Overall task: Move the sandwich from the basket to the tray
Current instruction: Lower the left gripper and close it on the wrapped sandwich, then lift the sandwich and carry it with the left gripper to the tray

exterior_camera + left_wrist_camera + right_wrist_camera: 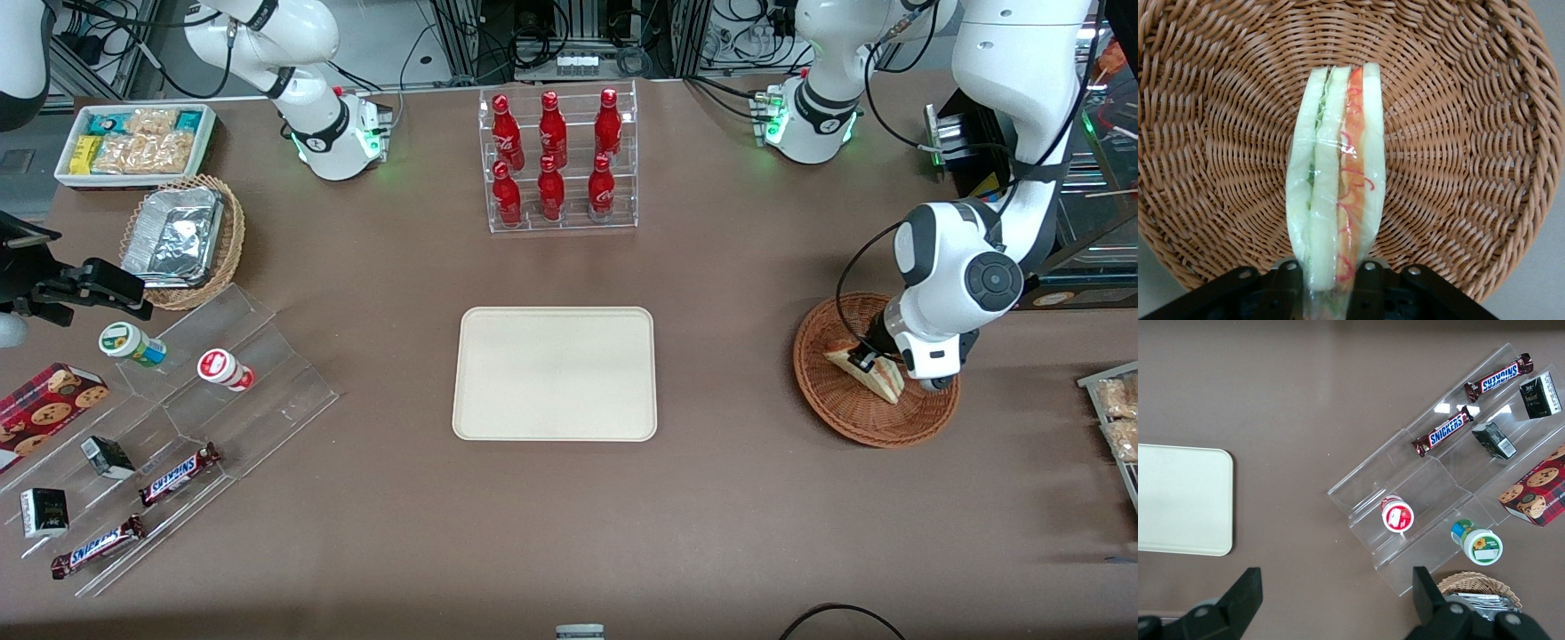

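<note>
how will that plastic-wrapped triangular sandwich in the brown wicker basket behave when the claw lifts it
The wrapped triangular white-bread sandwich probably squashes easily: soft layers, the claw at one end. Its glossy film looks slippery. Standing on edge in the reddish-brown wicker basket, it may tip.

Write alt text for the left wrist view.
A plastic-wrapped sandwich stands on edge in a reddish-brown woven basket, its red and green filling showing between pale bread slices. The working arm's tool is at one end of the sandwich.
</note>
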You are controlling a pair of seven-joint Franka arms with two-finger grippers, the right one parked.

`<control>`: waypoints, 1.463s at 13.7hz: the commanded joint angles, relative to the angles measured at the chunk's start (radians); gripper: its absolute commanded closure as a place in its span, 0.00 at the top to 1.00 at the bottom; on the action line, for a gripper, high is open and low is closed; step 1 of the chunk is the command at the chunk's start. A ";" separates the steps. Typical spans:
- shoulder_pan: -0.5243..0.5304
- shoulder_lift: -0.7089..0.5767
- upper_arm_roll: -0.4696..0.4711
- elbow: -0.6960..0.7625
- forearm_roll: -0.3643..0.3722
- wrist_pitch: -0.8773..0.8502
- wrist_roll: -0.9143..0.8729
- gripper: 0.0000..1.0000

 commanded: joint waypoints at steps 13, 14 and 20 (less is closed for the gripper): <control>-0.341 -0.065 -0.002 0.420 0.030 -0.590 0.012 0.17; -0.373 -0.051 -0.002 0.447 0.030 -0.584 0.021 0.17; -0.558 0.131 -0.021 0.627 0.022 -0.545 0.024 0.17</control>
